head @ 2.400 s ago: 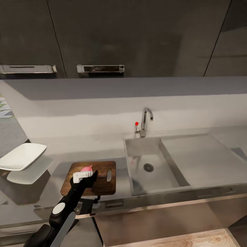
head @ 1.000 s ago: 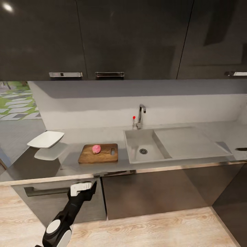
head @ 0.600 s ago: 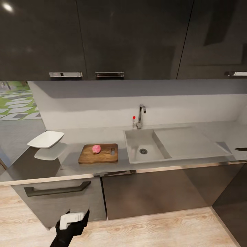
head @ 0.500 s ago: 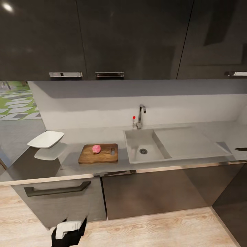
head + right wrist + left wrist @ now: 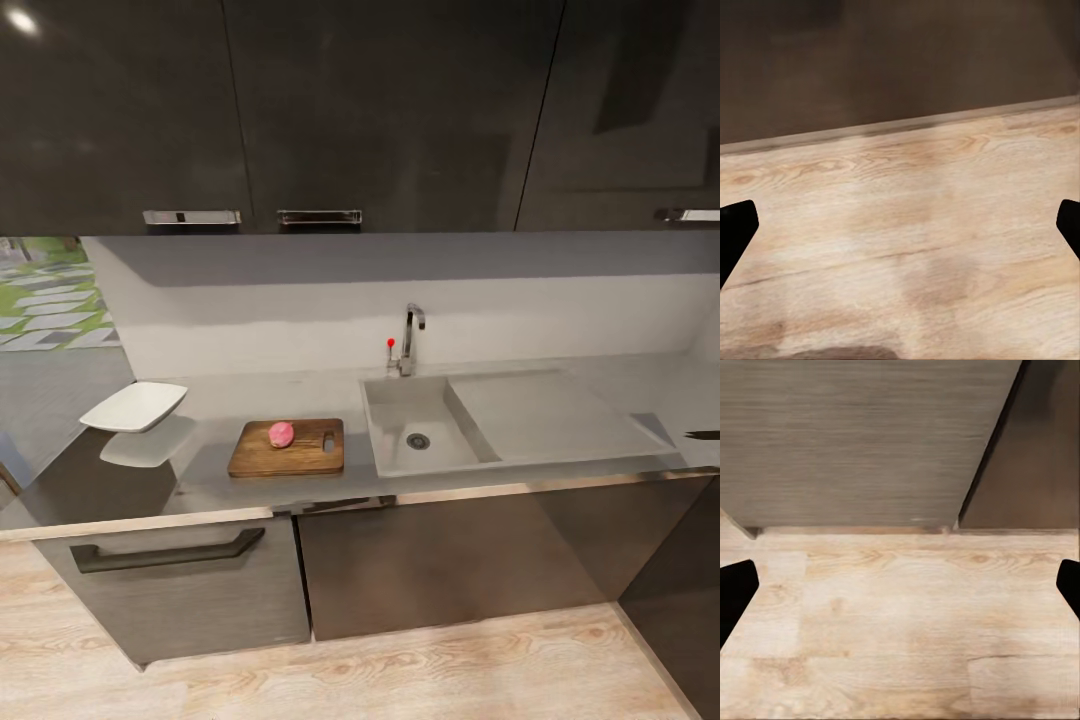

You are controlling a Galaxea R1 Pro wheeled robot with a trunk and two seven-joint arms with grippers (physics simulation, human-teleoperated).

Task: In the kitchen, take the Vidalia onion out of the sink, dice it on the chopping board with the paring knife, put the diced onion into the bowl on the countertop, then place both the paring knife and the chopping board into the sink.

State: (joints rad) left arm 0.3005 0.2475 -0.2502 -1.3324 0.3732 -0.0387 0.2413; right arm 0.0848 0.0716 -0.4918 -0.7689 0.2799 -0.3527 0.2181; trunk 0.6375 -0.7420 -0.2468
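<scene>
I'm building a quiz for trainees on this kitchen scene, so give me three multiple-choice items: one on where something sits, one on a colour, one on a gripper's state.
1. Where is the onion?
A. in the sink
B. on the chopping board
C. in the bowl

2. What colour is the bowl?
A. white
B. red
C. black

3. How does the left gripper stand?
A. shut on the knife
B. shut on the onion
C. open, holding nothing

Answers:
1 B: the pink onion rests on the chopping board, left of the sink.
2 A: the shallow dish at the countertop's left end is white.
3 C: in the left wrist view its dark fingertips stand far apart, with bare wood floor between them.
</scene>
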